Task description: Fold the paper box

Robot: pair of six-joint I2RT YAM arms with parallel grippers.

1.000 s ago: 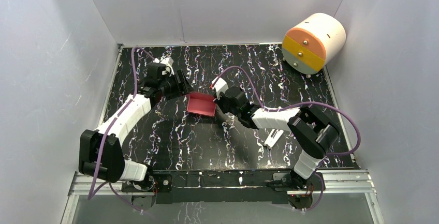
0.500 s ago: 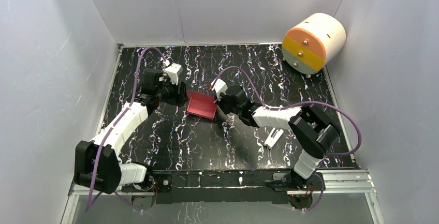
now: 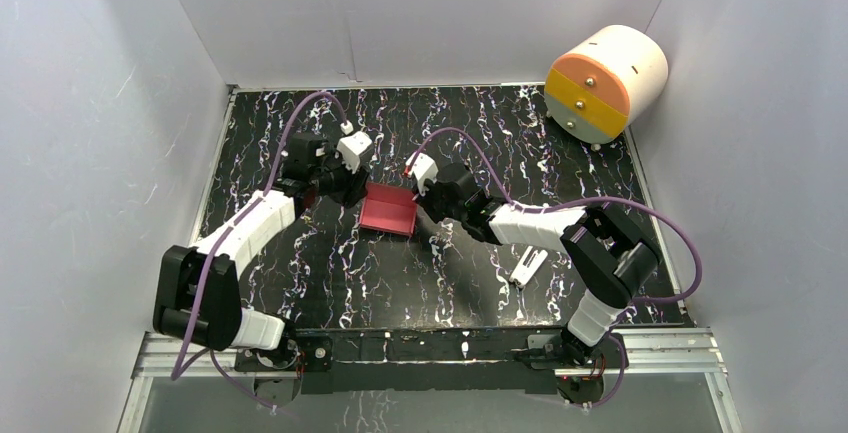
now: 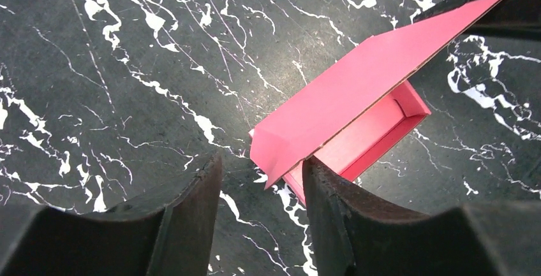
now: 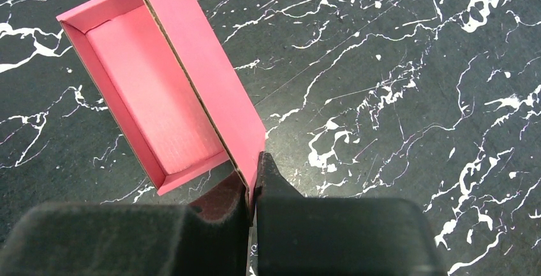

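Overhead view first: the paper box (image 3: 388,211) sits on the bench (image 3: 400,283) between my two arms, a shallow pink-red tray with its long lid flap raised. My left tool (image 3: 352,189) is at its left end and my right tool (image 3: 424,203) at its right end.

Left wrist view: my left tool (image 4: 261,177) has its jaws apart, and the near corner of the lid flap (image 4: 357,85) pokes into the gap between them. The open tray shows beneath the flap. I cannot tell whether either finger touches the card.

Right wrist view: my right tool (image 5: 254,173) is pinched together on the near corner of the flap, holding it up on edge beside the tray, whose side walls already stand.

I judge the step in hand to be closing the lid, since the walls are up and the flap looks like the last panel left. Next I would need my left tool to close on its corner so both ends are held. Then both arms should swing the flap down over the tray evenly, so the thin card neither twists nor buckles.
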